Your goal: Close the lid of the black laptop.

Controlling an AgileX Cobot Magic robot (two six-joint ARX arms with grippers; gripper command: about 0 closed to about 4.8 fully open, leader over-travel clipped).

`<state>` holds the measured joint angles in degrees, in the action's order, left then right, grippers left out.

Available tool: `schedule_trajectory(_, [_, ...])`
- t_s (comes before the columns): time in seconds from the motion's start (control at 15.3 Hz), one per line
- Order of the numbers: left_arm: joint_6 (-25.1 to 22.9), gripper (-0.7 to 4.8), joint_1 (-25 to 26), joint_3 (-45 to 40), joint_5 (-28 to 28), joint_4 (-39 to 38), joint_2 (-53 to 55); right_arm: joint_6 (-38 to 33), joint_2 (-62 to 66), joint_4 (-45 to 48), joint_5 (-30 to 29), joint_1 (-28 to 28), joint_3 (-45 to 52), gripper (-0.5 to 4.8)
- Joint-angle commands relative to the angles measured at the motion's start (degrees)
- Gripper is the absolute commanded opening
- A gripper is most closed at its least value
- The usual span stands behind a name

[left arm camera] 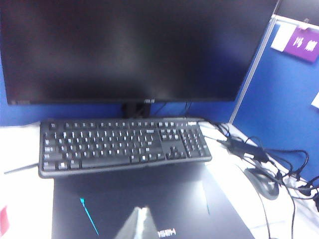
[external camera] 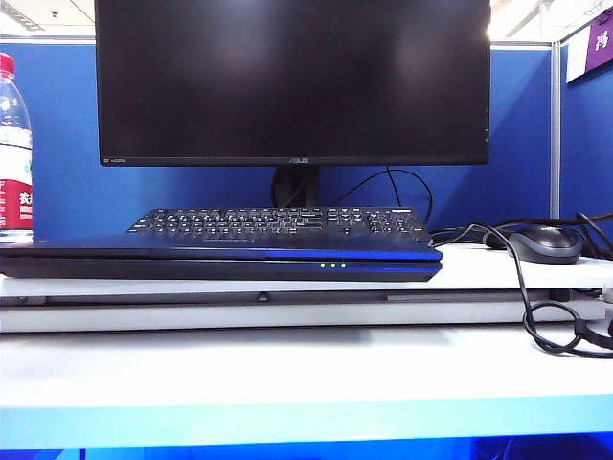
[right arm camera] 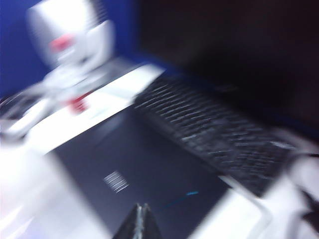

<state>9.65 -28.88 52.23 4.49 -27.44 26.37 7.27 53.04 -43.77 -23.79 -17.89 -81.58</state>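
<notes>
The black laptop [external camera: 220, 261] lies on the white desk with its lid [external camera: 220, 247] folded flat down onto the base; small green LEDs glow on its front edge. In the left wrist view the lid's plain black back [left arm camera: 164, 196] carries a white logo, and my left gripper [left arm camera: 141, 209] hangs shut well clear of it, holding nothing. The blurred right wrist view shows the same lid back [right arm camera: 144, 164], with my right gripper [right arm camera: 140, 204] shut and empty over its edge. Neither gripper appears in the exterior view.
Behind the laptop are a separate black keyboard [external camera: 278, 222] and a large ASUS monitor [external camera: 292, 77] on a stand. A mouse [external camera: 544, 242] and tangled cables [external camera: 551, 326] lie at the right. A water bottle [external camera: 13, 153] stands at the left. Blue partitions enclose the desk.
</notes>
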Motion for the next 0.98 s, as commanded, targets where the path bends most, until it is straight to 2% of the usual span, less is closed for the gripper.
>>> schedule_trajectory(0.07, [-2.3,-0.05,0.0,0.0,0.3,-0.1,-2.1,-7.8,-9.5,11.5,9.4,-0.1,8.8,-0.04])
schedule_trajectory(0.2, [-3.9,-0.05,0.0,0.0,0.7,-0.9,-3.9,-10.1,-17.5,16.0,12.3,-0.1,15.8,-0.04])
schedule_trajectory(0.33, [-3.9,-0.05,0.0,-0.1,0.7,-1.9,-5.9,-12.5,-23.3,16.0,13.9,-0.1,20.4,-0.04])
schedule_trajectory(0.46, [-3.9,-0.05,0.0,-1.1,0.6,-3.0,-7.7,-12.2,-28.6,16.0,11.8,-0.1,24.1,-0.04])
schedule_trajectory(0.65, [-3.8,-0.05,0.0,-3.0,0.2,-5.1,-10.9,-12.3,-36.8,15.5,11.6,-0.1,29.7,-0.04])
schedule_trajectory(0.72, [-3.4,-0.05,0.0,-5.1,0.0,-5.2,-13.4,-12.3,-41.2,14.8,11.6,-0.1,32.9,-0.04])
schedule_trajectory(0.85, [1.0,-0.05,0.0,-11.0,-1.9,-5.1,-18.7,-12.2,-47.9,11.8,11.7,0.0,37.8,-0.04])
schedule_trajectory(0.98, [1.4,-0.05,0.0,-16.2,-4.8,-5.0,-21.5,-12.2,-51.8,9.2,12.2,0.0,41.0,-0.04])
